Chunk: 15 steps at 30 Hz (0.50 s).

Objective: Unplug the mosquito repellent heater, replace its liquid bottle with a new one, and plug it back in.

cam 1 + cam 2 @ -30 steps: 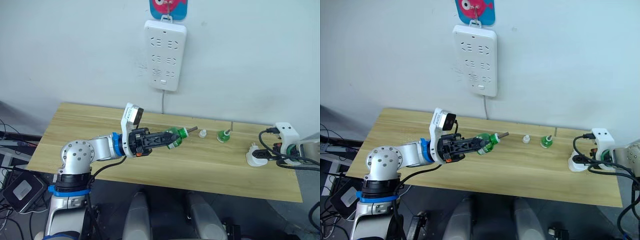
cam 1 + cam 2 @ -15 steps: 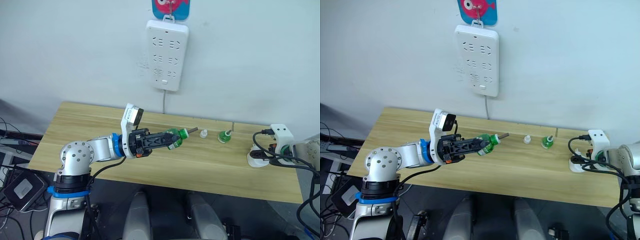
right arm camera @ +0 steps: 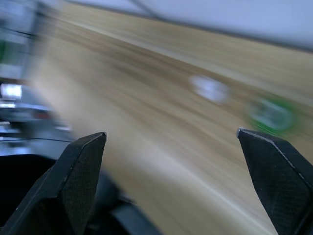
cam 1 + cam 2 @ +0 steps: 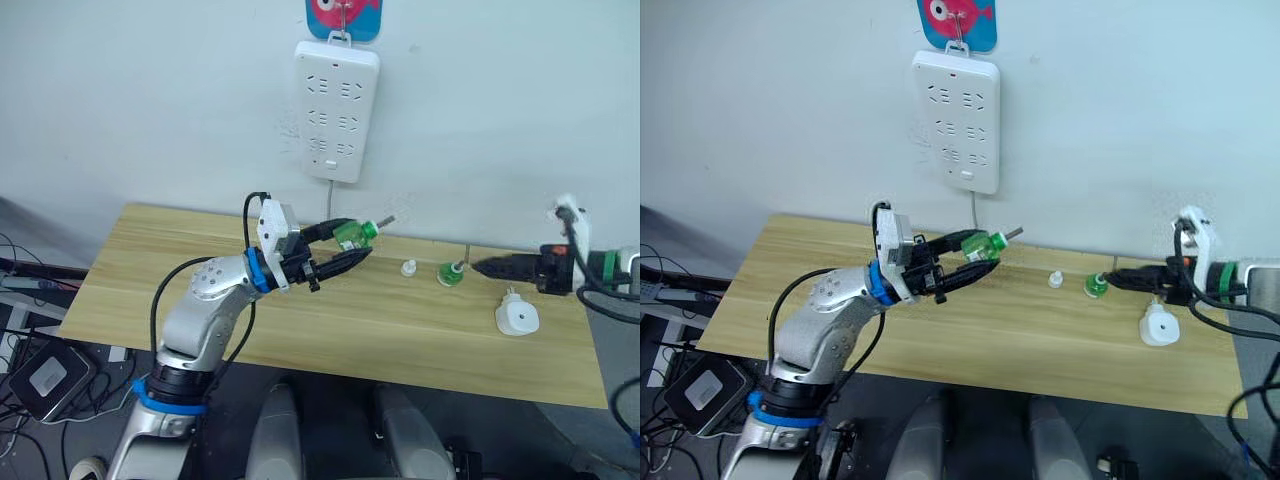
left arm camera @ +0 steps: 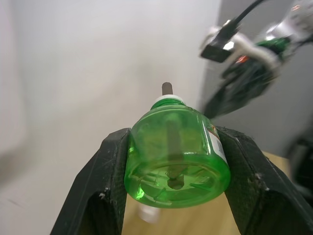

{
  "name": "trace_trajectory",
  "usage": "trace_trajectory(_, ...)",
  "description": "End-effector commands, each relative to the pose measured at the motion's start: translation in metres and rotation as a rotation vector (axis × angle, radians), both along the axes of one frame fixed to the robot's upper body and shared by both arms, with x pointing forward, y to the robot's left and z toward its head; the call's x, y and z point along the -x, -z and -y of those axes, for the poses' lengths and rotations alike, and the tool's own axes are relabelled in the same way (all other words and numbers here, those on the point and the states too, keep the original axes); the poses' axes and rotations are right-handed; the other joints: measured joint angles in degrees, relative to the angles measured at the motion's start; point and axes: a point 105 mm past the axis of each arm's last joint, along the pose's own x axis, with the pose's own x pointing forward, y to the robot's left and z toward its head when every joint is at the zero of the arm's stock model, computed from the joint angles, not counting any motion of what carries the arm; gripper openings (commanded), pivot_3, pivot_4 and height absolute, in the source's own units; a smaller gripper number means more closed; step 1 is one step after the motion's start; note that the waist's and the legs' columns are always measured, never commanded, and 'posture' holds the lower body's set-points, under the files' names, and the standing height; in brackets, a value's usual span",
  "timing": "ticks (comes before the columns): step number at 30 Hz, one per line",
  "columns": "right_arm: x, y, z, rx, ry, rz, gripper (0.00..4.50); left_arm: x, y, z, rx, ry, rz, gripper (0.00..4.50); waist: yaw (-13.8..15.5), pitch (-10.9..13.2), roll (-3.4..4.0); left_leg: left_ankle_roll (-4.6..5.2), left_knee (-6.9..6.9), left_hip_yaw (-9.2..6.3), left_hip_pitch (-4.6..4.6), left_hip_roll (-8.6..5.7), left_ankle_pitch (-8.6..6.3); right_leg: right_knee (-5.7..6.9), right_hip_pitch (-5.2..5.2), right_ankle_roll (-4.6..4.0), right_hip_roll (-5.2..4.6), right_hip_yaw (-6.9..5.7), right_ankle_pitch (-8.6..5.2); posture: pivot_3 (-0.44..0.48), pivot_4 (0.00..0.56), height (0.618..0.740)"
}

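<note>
Pinching the green bottle [image 4: 350, 234] wick-forward, the left tool [image 4: 345, 245] points toward the heater [image 4: 517, 318] lying nearer the spread right tool [image 4: 483, 267].

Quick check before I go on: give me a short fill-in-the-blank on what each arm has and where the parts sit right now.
1. The left gripper is shut on a ______ liquid bottle.
2. The right gripper holds nothing; its jaws stand ______.
3. The mosquito repellent heater lies on the ______, apart from both grippers.
4. The white power strip hangs on the ______.

Missing words: green; open; table; wall
</note>
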Motion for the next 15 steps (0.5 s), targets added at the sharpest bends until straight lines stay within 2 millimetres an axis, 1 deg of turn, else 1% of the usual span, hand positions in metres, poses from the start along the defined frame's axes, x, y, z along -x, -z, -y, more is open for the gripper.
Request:
trace_trajectory(1, 0.007, -0.027, -0.022, -0.167, -0.064, 0.091, 4.47, 0.006, -0.018, 0.003, 0.038, -0.053, 0.196, 2.26, 0.0, 0.0, 0.0, 0.0, 0.01, -0.01, -0.05, -0.01, 0.0, -0.02, -0.01, 0.03, -0.01, 0.0, 0.02, -0.038, 0.301, 0.74)
trace_trajectory(3, 0.007, -0.035, -0.035, -0.245, -0.082, 0.12, 4.47, 0.003, -0.023, 0.003, 0.073, -0.09, 0.235, 2.26, 0.0, 0.0, 0.0, 0.01, 0.04, -0.02, -0.12, -0.06, 0.0, -0.03, -0.04, 0.08, -0.03, 0.0, 0.05, -0.043, 0.299, 0.74)
trace_trajectory(7, 0.008, -0.04, -0.053, -0.296, -0.062, 0.141, 4.47, 0.005, -0.029, 0.007, 0.092, -0.086, 0.278, 2.26, 0.1, 0.0, 0.0, 0.03, 0.05, -0.07, -0.23, -0.12, -0.01, -0.03, -0.11, 0.11, -0.06, -0.03, 0.07, -0.045, 0.299, 0.74)
trace_trajectory(9, 0.01, -0.042, -0.055, -0.321, -0.032, 0.121, 4.47, 0.005, -0.029, 0.007, 0.097, -0.085, 0.279, 2.26, 0.1, 0.0, 0.0, 0.08, 0.05, -0.07, -0.26, -0.14, -0.04, -0.04, -0.11, 0.12, -0.09, -0.03, 0.07, -0.045, 0.297, 0.74)
trace_trajectory(12, 0.013, -0.04, -0.049, -0.303, 0.008, 0.075, 4.47, 0.005, -0.028, 0.007, 0.085, -0.073, 0.285, 2.26, 0.0, 0.0, 0.0, 0.11, 0.05, -0.06, -0.27, -0.19, -0.05, -0.05, -0.12, 0.13, -0.13, -0.02, 0.07, -0.045, 0.297, 0.74)
trace_trajectory(15, 0.014, -0.039, -0.049, -0.288, 0.019, 0.062, 4.47, 0.003, -0.028, 0.006, 0.093, -0.076, 0.281, 2.26, -0.2, 0.0, 0.0, 0.12, 0.05, -0.07, -0.25, -0.19, -0.05, -0.03, -0.11, 0.14, -0.14, -0.02, 0.07, -0.054, 0.298, 0.74)
